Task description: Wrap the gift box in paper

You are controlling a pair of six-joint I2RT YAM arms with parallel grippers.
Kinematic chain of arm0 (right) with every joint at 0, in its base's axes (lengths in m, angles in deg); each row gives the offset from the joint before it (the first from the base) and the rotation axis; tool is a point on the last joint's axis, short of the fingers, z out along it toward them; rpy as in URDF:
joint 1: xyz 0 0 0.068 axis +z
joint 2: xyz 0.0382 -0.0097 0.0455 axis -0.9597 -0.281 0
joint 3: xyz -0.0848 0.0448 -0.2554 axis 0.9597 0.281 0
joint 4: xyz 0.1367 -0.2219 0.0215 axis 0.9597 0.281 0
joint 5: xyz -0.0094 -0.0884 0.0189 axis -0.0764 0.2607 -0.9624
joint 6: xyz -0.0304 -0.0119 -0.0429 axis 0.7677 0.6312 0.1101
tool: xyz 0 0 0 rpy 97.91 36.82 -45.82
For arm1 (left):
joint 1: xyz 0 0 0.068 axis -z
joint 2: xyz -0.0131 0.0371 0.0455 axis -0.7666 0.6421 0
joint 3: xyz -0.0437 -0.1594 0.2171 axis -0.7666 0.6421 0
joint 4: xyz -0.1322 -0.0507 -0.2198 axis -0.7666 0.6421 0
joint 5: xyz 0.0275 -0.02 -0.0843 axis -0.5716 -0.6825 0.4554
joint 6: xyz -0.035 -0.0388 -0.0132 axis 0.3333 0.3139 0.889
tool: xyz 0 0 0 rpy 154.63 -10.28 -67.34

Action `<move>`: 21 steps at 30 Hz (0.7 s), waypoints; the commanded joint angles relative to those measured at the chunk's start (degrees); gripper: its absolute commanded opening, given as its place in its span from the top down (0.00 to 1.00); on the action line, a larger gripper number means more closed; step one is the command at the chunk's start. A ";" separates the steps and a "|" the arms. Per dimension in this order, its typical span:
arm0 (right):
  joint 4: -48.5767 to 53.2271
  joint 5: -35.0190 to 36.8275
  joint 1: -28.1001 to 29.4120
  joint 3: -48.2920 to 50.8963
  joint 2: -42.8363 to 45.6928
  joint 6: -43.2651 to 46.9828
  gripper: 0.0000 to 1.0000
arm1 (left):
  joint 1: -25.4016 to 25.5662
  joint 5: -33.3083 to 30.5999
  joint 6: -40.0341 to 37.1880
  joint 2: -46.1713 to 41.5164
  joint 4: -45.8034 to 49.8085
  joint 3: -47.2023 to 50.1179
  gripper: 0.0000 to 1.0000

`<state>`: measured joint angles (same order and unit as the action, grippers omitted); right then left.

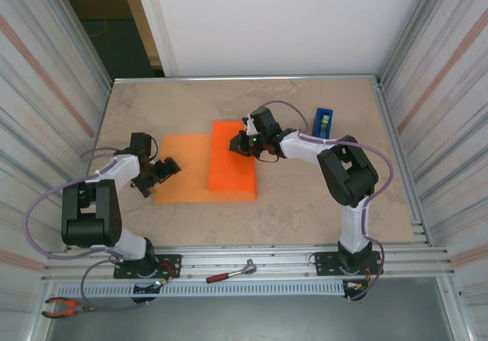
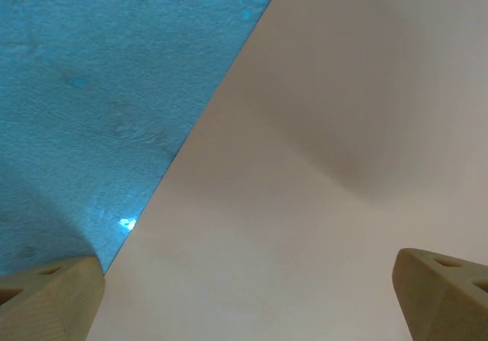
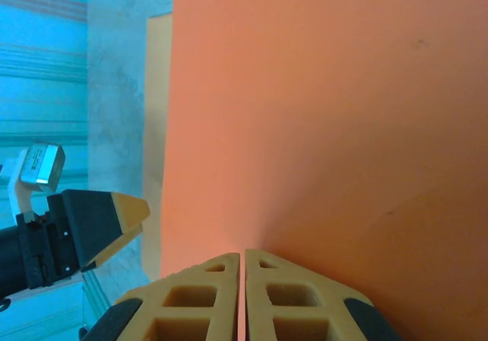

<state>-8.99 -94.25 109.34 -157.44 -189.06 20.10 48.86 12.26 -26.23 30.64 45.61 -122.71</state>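
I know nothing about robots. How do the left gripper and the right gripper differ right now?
The left gripper has its fingers wide apart; the right gripper has its fingers shut together. The left gripper sits at the left edge of the orange paper; the right gripper is over the darker orange piece lying on the paper, nearer the middle. Both have tan, wedge-shaped fingers, but only the left gripper is down close to the paper.
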 commanded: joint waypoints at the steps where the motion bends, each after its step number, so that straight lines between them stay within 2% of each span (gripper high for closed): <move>1: 7.98 1.89 0.97 3.65 -3.94 1.76 0.89 | 0.09 5.32 -0.88 2.29 -4.20 2.14 0.05; 5: 7.97 1.83 0.99 3.45 -4.10 1.72 0.89 | 2.68 8.53 -0.27 1.19 -6.62 2.03 0.06; 11: 7.98 1.82 0.85 3.26 -4.27 1.73 0.89 | 6.35 9.75 0.74 1.27 -11.06 0.59 0.04; 16: 8.15 1.82 0.86 3.14 -4.46 1.82 0.89 | 6.14 9.31 -1.97 4.54 -14.01 -3.68 0.01; 21: 8.13 2.04 0.89 3.29 -4.50 1.86 0.89 | 3.38 11.20 -5.39 9.10 -14.72 -10.31 0.01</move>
<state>-9.29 -94.23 109.32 -157.27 -188.99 20.10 53.63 20.04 -27.32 37.00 40.24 -128.85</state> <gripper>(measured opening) 0.109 0.986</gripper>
